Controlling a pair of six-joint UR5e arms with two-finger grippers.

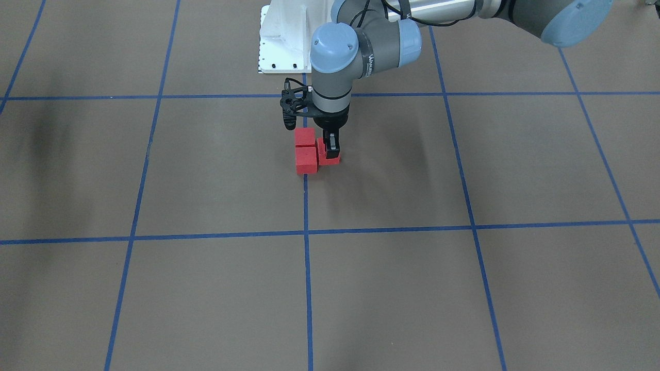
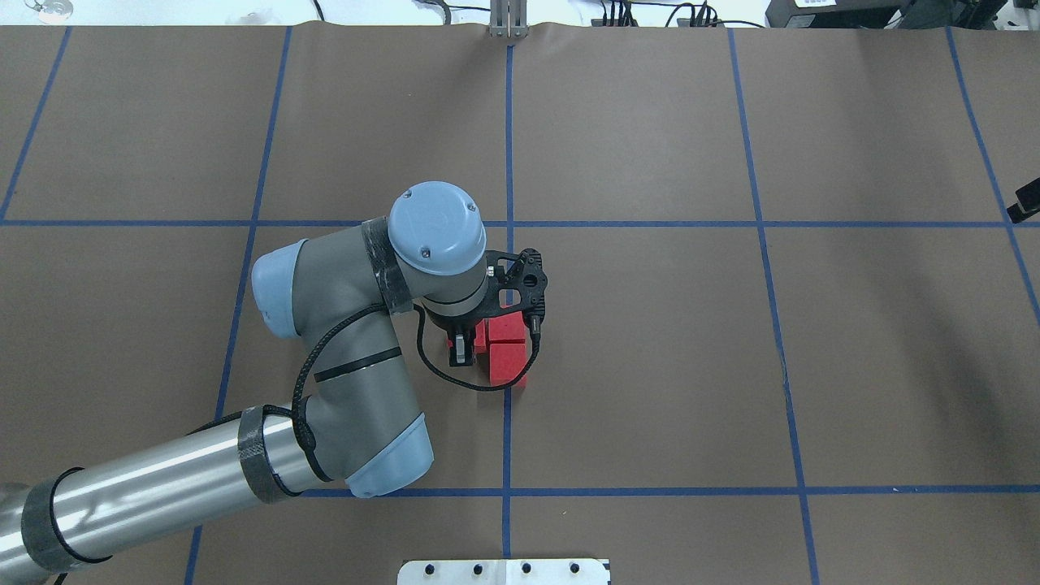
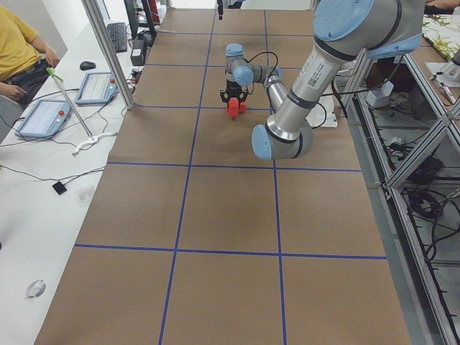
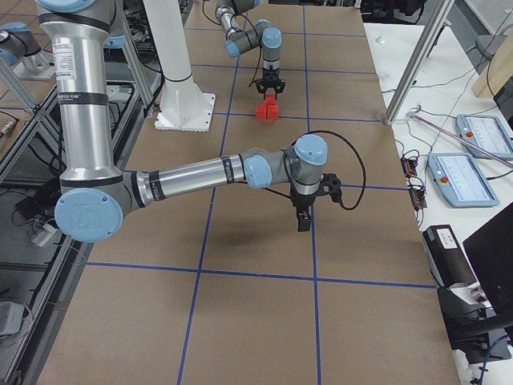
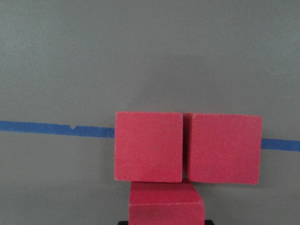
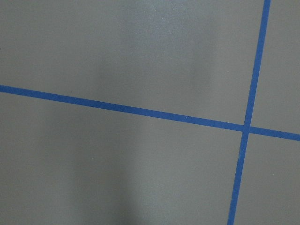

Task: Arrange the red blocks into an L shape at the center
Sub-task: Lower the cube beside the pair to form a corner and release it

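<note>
Three red blocks are together at the table's center on a blue tape line. Two of them [image 1: 304,137] [image 1: 306,161] sit side by side, touching; the wrist view shows them too [image 5: 149,146] [image 5: 225,149]. The third block [image 1: 330,159] [image 5: 166,206] butts against one of them, making an L. My left gripper [image 1: 329,148] [image 2: 475,341] stands straight down over this third block, shut on it, with the block held just above the table. My right gripper [image 4: 303,216] hangs over bare table well off to the side; I cannot tell whether it is open or shut.
The brown table is marked with a blue tape grid [image 1: 306,232]. The white robot base plate [image 1: 281,41] is at the robot's edge. Operator desks with tablets [image 3: 43,115] and metal posts [image 4: 417,64] line the far side. The left arm's elbow [image 2: 276,284] hangs over the table beside the blocks.
</note>
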